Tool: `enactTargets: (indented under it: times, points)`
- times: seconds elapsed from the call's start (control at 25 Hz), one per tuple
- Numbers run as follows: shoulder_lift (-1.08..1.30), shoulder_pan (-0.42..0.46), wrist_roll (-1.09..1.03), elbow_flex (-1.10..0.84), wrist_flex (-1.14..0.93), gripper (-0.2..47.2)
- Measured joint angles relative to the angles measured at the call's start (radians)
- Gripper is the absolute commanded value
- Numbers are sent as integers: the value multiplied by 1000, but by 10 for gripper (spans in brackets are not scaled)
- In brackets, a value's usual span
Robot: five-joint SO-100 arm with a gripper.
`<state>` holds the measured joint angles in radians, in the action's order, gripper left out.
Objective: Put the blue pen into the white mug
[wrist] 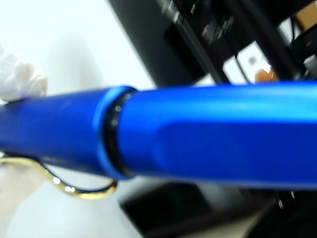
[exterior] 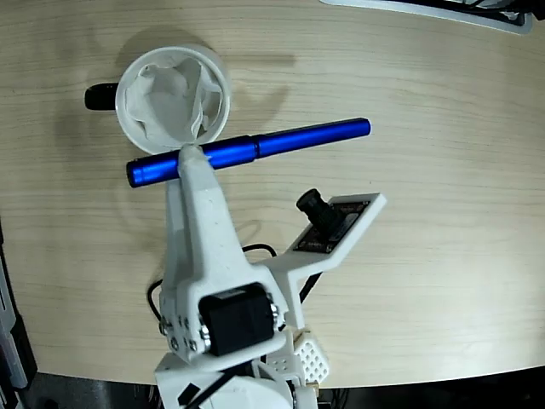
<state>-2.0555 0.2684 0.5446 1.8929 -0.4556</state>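
The blue pen (exterior: 298,136) lies level and slightly slanted in the fixed view, its left part crossing the near rim of the white mug (exterior: 124,109). My white gripper (exterior: 192,158) is shut on the pen left of its middle, beside the mug's near edge. The mug has a black handle (exterior: 100,96) on its left and crumpled white paper (exterior: 170,98) inside. The wrist view is filled by the blurred blue pen (wrist: 208,139), with its curved metal clip (wrist: 74,191) below. A white fingertip (wrist: 20,82) shows at the left edge.
The arm's base and black motor (exterior: 238,319) stand near the table's front edge, with the wrist camera bracket (exterior: 332,223) sticking out to the right. A dark device with a white rim (exterior: 443,8) lies at the far right corner. Bare wood lies right of the pen.
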Motion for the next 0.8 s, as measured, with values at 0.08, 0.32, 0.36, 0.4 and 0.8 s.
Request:
enactTargets:
  times: [0.08, 0.32, 0.36, 0.4, 0.8]
  points:
    - [-17, 11, 52, 18, 41, 0]
    - [-29, 104, 155, 81, 160, 0]
    - [-29, 121, 172, 86, 169, 0]
    - [-29, 140, 189, 87, 190, 0]
    - [-31, 250, 367, 272, 431, 0]
